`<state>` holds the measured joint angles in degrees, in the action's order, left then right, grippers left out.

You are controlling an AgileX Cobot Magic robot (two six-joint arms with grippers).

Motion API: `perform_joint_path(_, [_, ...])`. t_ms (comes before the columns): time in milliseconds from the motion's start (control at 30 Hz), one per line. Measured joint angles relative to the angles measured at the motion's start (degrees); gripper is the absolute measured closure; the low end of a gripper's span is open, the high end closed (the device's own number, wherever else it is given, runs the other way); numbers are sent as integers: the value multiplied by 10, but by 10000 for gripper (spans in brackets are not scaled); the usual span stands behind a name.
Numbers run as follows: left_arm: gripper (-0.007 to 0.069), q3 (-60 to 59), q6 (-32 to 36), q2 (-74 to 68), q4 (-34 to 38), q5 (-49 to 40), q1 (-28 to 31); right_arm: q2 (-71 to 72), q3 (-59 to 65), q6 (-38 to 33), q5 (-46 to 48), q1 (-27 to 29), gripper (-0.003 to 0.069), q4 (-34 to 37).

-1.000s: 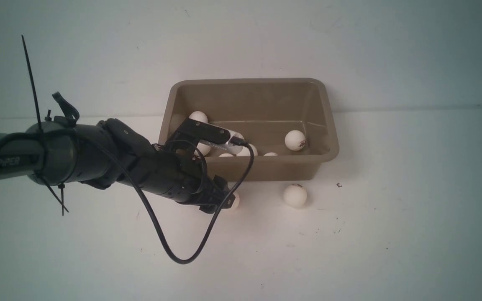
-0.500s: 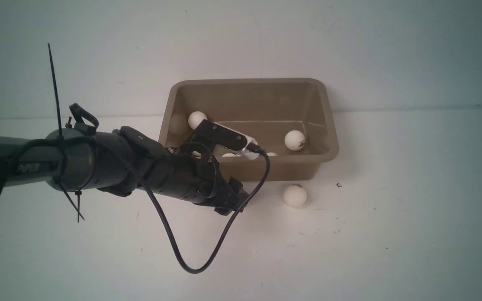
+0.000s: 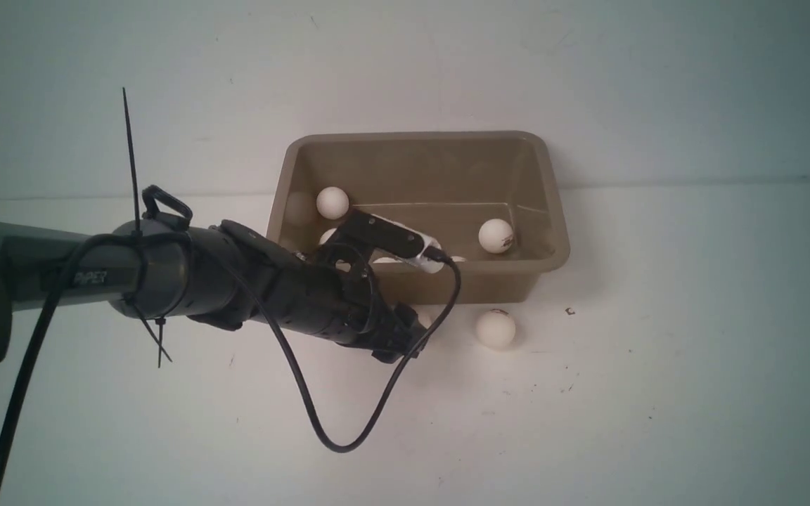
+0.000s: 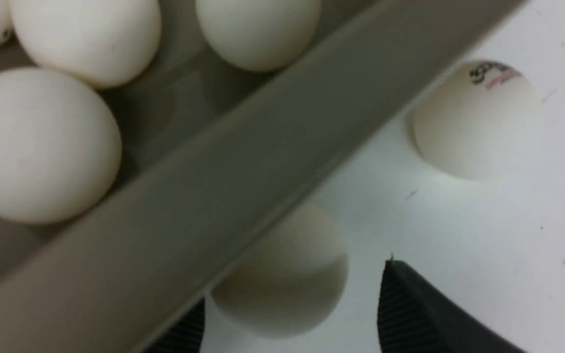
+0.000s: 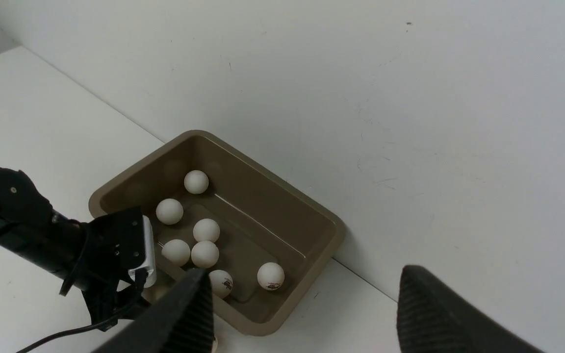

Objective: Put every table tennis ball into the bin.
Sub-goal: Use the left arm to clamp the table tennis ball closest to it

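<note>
The tan bin [image 3: 553, 253] stands against the back wall with several table tennis balls inside, among them one at the back left [image 3: 332, 202] and one at the right [image 3: 496, 235]. Two balls lie on the table in front of it. One with a dark logo [image 3: 495, 328] sits free. The other [image 4: 287, 274] is tucked under the bin's near rim [image 4: 243, 171], between the fingers of my open left gripper [image 4: 290, 314], with a gap to the finger [image 4: 410, 314]. My right gripper [image 5: 307, 314] hangs open and empty high up, away from the bin [image 5: 334, 230].
A black cable [image 3: 335, 436] loops down from the left wrist onto the table. The left arm [image 3: 166, 281] stretches across the table's left half. The wall rises directly behind the bin. The logo ball [image 4: 478, 122] lies close beside the left gripper.
My left arm has reached further right along the bin's front wall, bringing the open gripper around the ball under the rim. That ball has moved to the right.
</note>
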<state>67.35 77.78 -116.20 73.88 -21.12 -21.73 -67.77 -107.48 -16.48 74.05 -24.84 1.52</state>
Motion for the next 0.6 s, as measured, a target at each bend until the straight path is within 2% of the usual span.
perform_joint_path(600, [209,48,6,-53,47,-11,-8,0,0,0,0,0,198,1])
